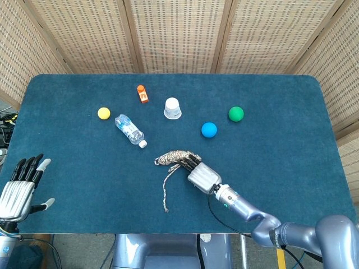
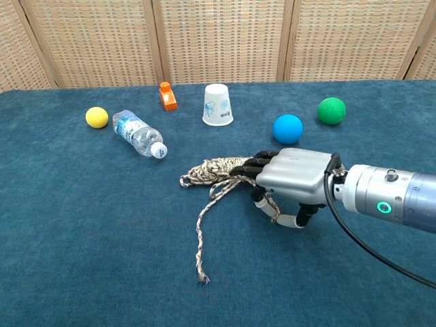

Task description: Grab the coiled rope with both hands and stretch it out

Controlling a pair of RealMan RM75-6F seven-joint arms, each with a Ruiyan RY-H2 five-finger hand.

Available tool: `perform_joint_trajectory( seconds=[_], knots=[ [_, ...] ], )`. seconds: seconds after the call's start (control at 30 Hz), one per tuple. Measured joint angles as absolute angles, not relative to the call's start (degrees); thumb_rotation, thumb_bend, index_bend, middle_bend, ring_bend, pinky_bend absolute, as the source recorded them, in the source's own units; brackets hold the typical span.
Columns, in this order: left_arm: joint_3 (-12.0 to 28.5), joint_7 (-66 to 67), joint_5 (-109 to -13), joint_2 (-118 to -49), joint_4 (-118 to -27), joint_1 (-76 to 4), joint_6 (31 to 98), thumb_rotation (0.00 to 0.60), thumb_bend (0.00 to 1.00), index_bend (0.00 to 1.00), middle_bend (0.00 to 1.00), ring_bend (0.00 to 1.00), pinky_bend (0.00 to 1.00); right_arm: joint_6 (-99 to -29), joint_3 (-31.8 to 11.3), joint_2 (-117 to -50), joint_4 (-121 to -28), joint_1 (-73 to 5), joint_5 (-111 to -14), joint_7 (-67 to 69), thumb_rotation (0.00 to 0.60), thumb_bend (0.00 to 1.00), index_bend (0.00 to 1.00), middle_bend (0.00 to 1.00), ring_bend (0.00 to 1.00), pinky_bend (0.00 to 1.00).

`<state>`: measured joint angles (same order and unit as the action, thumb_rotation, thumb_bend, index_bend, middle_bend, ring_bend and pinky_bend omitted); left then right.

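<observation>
The coiled rope [image 1: 175,157] [image 2: 216,169] is beige and speckled. It lies bunched at mid-table, and a loose tail [image 2: 199,240] trails toward the front edge. My right hand [image 1: 202,175] [image 2: 291,178] lies on the coil's right end. Its dark fingers [image 2: 251,167] curl over the strands, its thumb is tucked in beneath, and it grips the rope. My left hand [image 1: 17,188] hovers off the table's front-left corner with its fingers spread and nothing in it. It shows only in the head view.
Behind the rope stand a white paper cup [image 2: 217,105], an orange block [image 2: 166,95], a lying water bottle [image 2: 138,133], a yellow ball [image 2: 97,117], a blue ball [image 2: 287,129] and a green ball [image 2: 331,110]. The blue table cloth [image 1: 84,168] spreads between my hands.
</observation>
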<state>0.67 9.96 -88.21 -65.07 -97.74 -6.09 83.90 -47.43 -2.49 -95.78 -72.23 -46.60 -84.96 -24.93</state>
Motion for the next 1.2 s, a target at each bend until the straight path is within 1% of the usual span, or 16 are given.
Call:
perform_joint_trajectory(
  seconds=[0.27,0.43,0.53,0.6,0.73,0.9,1.07,1.2],
  knots=[
    [0.4,9.9,-89.3,-65.2,-97.8,-6.1,84.4,0.600,0.00,0.00,0.00,0.00,0.00,-50.5,-1.9,-95.9,-71.7,-46.4,-87.6,-21.3,0.600,0.43,0.62,0.00,0.00,0.00],
    [-0.1,11.2,-92.2,-65.4,-98.2,-6.8,84.1,0.600,0.00,0.00,0.00,0.00,0.00,-52.0,-1.8,-95.1,-71.9,-46.2,-88.6,-19.5,0.600,0.43,0.62,0.00,0.00,0.00],
    [-0.1,14.1,-94.2,-65.8,-98.5,-8.4,82.7,0.600,0.00,0.01,0.00,0.00,0.00,-52.6,-1.8,-94.5,-72.1,-46.1,-89.0,-19.1,0.600,0.43,0.62,0.00,0.00,0.00],
    [0.0,15.8,-96.1,-66.3,-98.4,-10.0,81.4,0.600,0.00,0.05,0.00,0.00,0.00,-52.8,-1.9,-94.2,-72.4,-46.1,-89.1,-18.9,0.600,0.43,0.62,0.00,0.00,0.00],
    [0.5,15.1,-101.7,-68.2,-96.4,-15.6,77.9,0.600,0.00,0.22,0.00,0.00,0.00,-53.5,-2.0,-93.7,-72.7,-46.1,-89.4,-18.5,0.600,0.43,0.63,0.01,0.00,0.00],
    [1.7,11.3,-107.1,-72.7,-90.9,-22.7,74.4,0.600,0.00,0.27,0.00,0.00,0.00,-54.1,-2.1,-93.7,-72.4,-46.1,-89.9,-17.4,0.600,0.43,0.63,0.01,0.00,0.00],
    [2.3,10.3,-108.5,-76.7,-87.9,-27.9,69.3,0.600,0.00,0.32,0.00,0.00,0.00,-54.3,-2.0,-93.8,-71.7,-46.3,-90.5,-16.5,0.600,0.43,0.63,0.01,0.00,0.00],
    [2.3,10.7,-108.8,-79.6,-86.1,-30.9,66.0,0.600,0.05,0.37,0.00,0.00,0.00,-54.4,-1.8,-94.3,-71.2,-46.3,-90.7,-15.8,0.600,0.43,0.63,0.01,0.00,0.00]
  ],
)
